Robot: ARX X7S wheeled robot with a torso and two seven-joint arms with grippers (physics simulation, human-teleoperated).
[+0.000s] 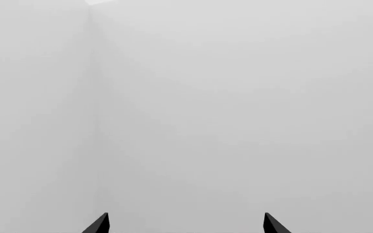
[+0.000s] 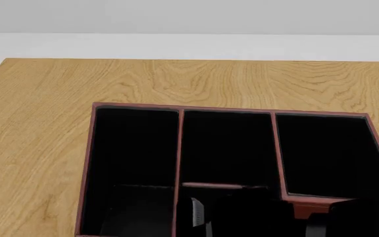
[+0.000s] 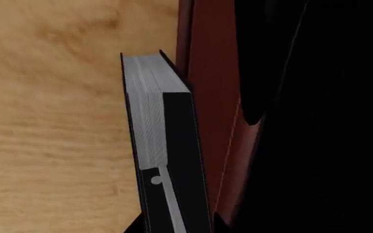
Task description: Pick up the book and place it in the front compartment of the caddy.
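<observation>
Book [image 3: 153, 145]: black hardcover, pale page edge toward the right wrist camera, upright and close to the lens. It stands just beside the outer wall of the caddy [image 3: 209, 97], on the counter [image 3: 50, 121] side of that wall; contact between cover and wall cannot be determined. A dark shadow lies over the page edge on the caddy side, with a thin lit patch of the pages beside it. The book appears clamped in the right tool, with a fingertip on either side of it at the bottom of the view.

Caddy [image 2: 179, 148], head view: red-brown box, black lining, on the wood-grain counter [image 2: 38, 113]. Three cells along its far side; nearer cells separated by a cross divider. Dark shapes overlap the caddy's near edge and are the right tool and the book it holds.

Left tool [image 1: 186, 224]: two black fingertips [image 1: 99, 224] set well apart, spread, nothing between them; pale grey wall behind.
</observation>
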